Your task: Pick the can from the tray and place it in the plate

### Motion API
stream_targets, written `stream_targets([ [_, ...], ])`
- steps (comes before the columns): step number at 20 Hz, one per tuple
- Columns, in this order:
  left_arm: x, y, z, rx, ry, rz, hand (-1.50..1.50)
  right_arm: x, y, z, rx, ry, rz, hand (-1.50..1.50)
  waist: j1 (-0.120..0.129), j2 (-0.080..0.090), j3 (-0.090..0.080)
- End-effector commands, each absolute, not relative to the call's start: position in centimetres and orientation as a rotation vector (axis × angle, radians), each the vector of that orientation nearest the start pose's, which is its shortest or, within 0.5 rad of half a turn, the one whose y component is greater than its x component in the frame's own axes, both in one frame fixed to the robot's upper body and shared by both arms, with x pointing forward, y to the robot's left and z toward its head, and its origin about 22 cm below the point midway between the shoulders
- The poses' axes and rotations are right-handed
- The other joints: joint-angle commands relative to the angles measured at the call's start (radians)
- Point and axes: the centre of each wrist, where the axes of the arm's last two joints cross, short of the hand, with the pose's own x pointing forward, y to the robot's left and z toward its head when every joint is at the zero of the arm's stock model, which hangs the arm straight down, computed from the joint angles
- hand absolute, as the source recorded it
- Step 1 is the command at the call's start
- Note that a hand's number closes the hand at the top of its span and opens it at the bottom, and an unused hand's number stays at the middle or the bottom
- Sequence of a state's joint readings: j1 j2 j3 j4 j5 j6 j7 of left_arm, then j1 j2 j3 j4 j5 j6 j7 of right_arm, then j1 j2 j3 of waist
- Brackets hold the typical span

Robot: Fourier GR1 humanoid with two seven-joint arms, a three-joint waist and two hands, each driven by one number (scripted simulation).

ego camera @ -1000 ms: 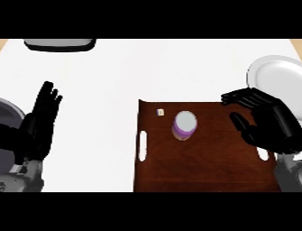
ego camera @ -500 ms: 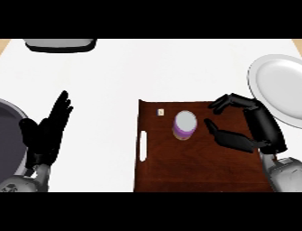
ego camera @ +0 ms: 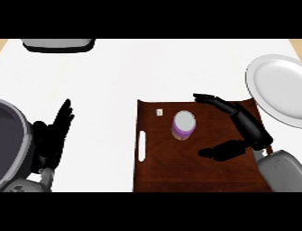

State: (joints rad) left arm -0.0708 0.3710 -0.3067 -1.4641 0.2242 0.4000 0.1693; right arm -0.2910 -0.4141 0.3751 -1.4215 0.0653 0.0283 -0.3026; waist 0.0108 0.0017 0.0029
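Risk, chiefly, is a sideways knock. My right hand (ego camera: 243, 128) sits over the dark brown wooden tray (ego camera: 200, 173) with fingers stretched above and thumb spread below, wide open and holding nothing. The small purple can with a pale lid (ego camera: 184, 125) stands upright on the tray, just left of that opening, apart from both fingers and thumb. If I close before the can is well inside the span, a fingertip could tip it or push it toward the tray's left handle slot. A can of that shape would likely roll once down. The round white plate (ego camera: 285, 90) lies on the white table (ego camera: 126, 76) off the tray's upper right corner; carrying low could clip its rim. My left hand (ego camera: 52, 137) rests open at the left, beside a dark grey pan (ego camera: 0, 140).
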Motion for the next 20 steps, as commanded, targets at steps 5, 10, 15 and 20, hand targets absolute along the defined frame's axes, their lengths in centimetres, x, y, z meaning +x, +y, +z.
stream_targets([
  [5,23.4,25.5,-1.0,0.261,-1.285,-0.043,0.00,31.7,-22.0,9.0,-0.290,-1.683,1.212,-1.50,0.003,-0.007,-0.004],
  [10,24.5,24.6,-1.5,0.237,-1.294,-0.040,0.00,32.1,-17.0,10.7,-0.284,-1.456,1.403,-1.50,0.001,-0.003,-0.005],
  [15,25.0,24.9,-1.9,0.241,-1.286,-0.028,0.00,32.6,-17.3,10.6,-0.241,-1.280,1.507,-1.50,-0.007,-0.002,-0.004],
  [20,23.5,25.0,-1.7,0.226,-1.294,-0.041,0.00,33.6,-14.9,9.7,-0.250,-1.232,1.503,-1.50,-0.002,-0.002,-0.003],
])
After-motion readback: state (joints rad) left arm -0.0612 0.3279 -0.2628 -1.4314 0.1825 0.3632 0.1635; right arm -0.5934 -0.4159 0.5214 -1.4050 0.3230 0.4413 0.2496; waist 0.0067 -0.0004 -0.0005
